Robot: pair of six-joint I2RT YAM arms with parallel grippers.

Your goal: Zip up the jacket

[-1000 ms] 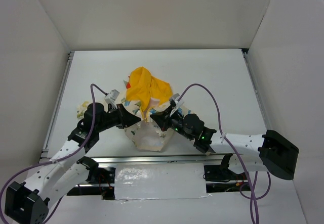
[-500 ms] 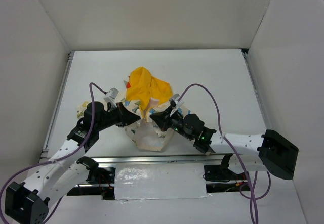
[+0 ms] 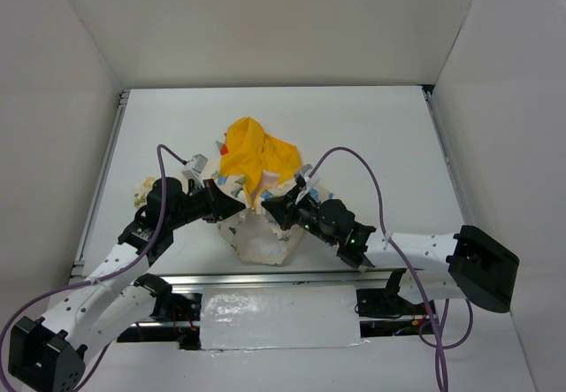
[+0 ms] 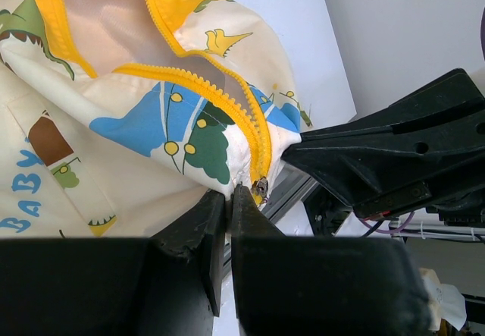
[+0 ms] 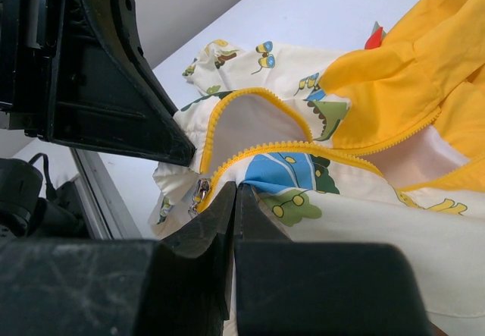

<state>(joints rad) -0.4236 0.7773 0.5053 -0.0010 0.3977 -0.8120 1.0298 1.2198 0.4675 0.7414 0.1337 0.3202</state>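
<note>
Two pairs of fingers met at the near hem of the jacket (image 3: 261, 243), which lay on the white worktop (image 3: 371, 135) just in front of the arm bases. The left fingers (image 4: 204, 226) were almost closed and pinched the cream fabric at the bottom edge, right beside the small metal slider (image 4: 260, 188) of the zipper. The right fingers (image 5: 214, 215) were closed completely on the same hem from the other side, and their tips pointed at the left ones, very near to them.

The slider sat at the lowest end of the zipper (image 4: 216, 93). Above it the two yellow-orange toothed edges spread apart, so the front stood open and the pale lining showed between them. The cream cloth carried a print of a blue hill, green trees with yellow dots, a brown shape, small yellow animals and blue letters.

Farther from the arms the body of the jacket was bunched and wrinkled. Behind it the yellow-orange hood (image 3: 255, 153) lay in a loose heap toward the middle of the worktop, with a small red tag (image 3: 224, 149) at its left side.
</note>
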